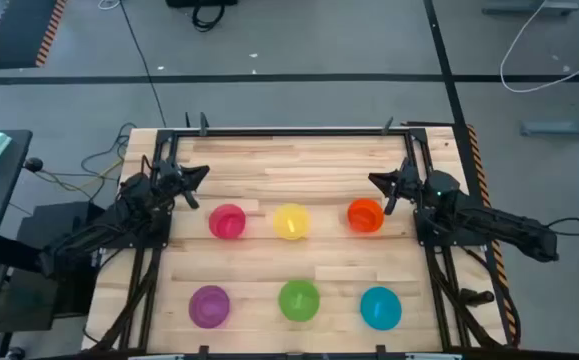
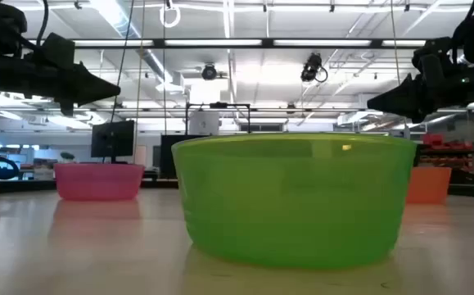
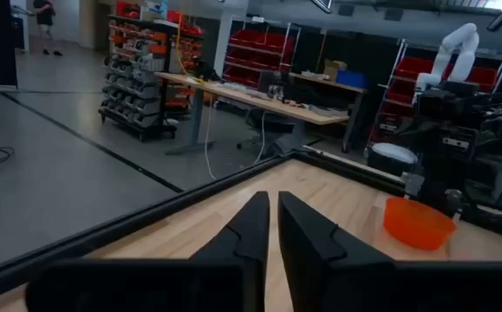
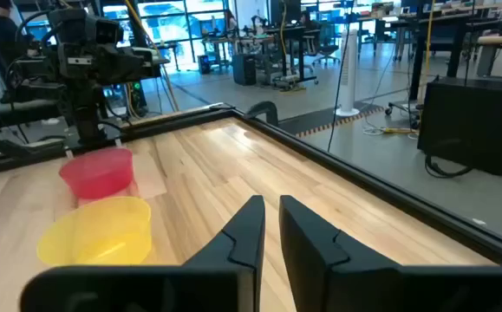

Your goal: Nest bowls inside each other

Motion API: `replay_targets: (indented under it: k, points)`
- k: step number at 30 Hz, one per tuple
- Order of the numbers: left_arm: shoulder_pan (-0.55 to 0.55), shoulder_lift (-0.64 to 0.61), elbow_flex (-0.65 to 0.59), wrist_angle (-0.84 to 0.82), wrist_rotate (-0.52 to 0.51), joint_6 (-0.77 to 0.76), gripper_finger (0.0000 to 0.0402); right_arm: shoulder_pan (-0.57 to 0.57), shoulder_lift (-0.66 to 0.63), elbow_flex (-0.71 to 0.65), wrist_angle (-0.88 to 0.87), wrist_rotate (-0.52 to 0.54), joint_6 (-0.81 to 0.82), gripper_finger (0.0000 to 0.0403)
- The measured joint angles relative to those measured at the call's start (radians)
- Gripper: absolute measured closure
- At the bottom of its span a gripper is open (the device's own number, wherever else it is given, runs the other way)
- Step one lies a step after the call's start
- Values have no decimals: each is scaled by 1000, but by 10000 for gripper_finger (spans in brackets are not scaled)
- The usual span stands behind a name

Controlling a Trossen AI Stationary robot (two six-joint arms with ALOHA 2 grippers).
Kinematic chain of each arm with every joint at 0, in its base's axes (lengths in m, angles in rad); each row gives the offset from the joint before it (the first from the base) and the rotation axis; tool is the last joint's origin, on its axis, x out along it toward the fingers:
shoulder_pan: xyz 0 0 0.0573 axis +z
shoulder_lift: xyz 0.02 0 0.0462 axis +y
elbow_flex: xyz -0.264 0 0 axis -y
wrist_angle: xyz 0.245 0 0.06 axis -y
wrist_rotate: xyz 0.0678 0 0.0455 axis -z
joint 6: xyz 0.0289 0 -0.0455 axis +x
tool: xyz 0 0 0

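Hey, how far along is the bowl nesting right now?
Nothing is nested yet. All six bowls sit apart in two rows: pink bowl, yellow bowl, orange bowl, purple bowl, green bowl, blue bowl. Nothing is in hand: the left gripper and right gripper hover empty, jaws nearly shut. Every nesting step remains.

Grey floor surrounds the wooden surface; black cable at 12 o'clock, white cable at 2 o'clock; ceiling strip lights overhead.
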Motion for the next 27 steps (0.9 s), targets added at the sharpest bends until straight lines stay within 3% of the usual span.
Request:
replay_targets:
  k: [27]
  points:
    - [0,0,0,0,0,0,371,0,0,0,0,0,0,355]
